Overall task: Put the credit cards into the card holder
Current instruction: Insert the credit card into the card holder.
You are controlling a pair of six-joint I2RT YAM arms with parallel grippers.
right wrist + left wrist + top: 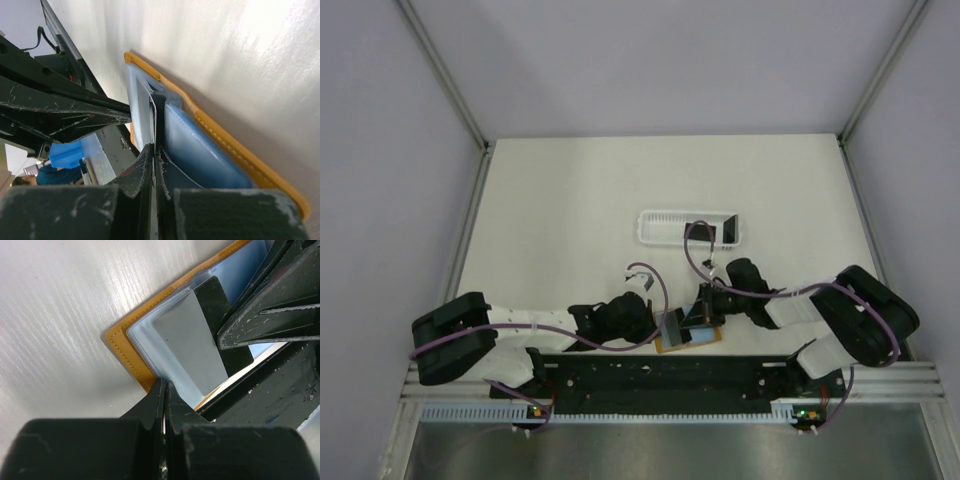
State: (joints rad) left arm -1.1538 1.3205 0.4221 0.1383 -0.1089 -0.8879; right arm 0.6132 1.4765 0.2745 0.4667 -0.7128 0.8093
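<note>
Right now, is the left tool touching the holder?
Touching. The left wrist view shows the left tool shut on the holder's near edge, with no gap.

tray [655, 228] beyond card holder [695, 343], left tabletop [550, 220] open

Left arm [520, 325] and right arm [800, 310]: black joints, white shells, purple cables [655, 280] looping alongside. Black pincer fingers [132, 175], scuffed with pale scratches.

Nothing legible shows in any view. The orange card holder [125, 347], the dark credit card [213, 299] sliding into it and the white slotted tray [665, 228] on the table carry no lettering, logo or number that can be made out.
</note>
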